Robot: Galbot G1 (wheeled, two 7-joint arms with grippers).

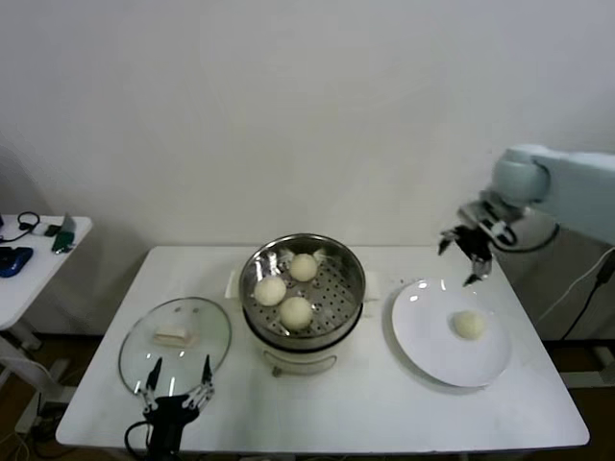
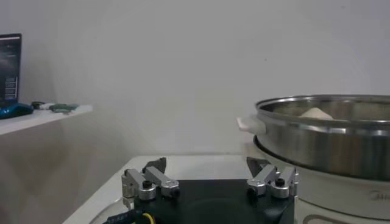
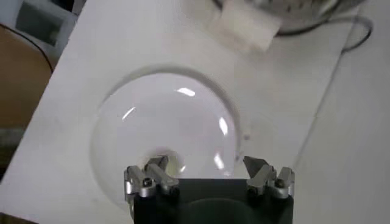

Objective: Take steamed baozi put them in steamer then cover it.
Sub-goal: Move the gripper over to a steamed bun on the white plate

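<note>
1. Head view showed three steamed baozi (image 1: pixel 296 311) in the steamer (image 1: pixel 352 300); one (image 1: pixel 469 325) remained on the plate (image 1: pixel 423 351).
2. The right tool (image 1: pixel 467 257) hung wide, empty, above the plate's far edge, probably positioned to fetch it.
3. The left tool (image 1: pixel 179 381), wide, waited near the cover (image 1: pixel 207 349) lying on the table (image 1: pixel 384 403).

Pretty bare room tbh. Plain white wall (image 1: pixel 307 106) fills the whole back, no windows in view, lighting soft and even. The white bench (image 1: pixel 538 384) sits right up against it. On the left there's a smaller white side table (image 1: pixel 38 264) with a few odds and ends on top: something blue (image 1: pixel 12 259), something green (image 1: pixel 63 233), a dark cable. Brownish floor (image 1: pixel 72 331) shows underneath.
</note>
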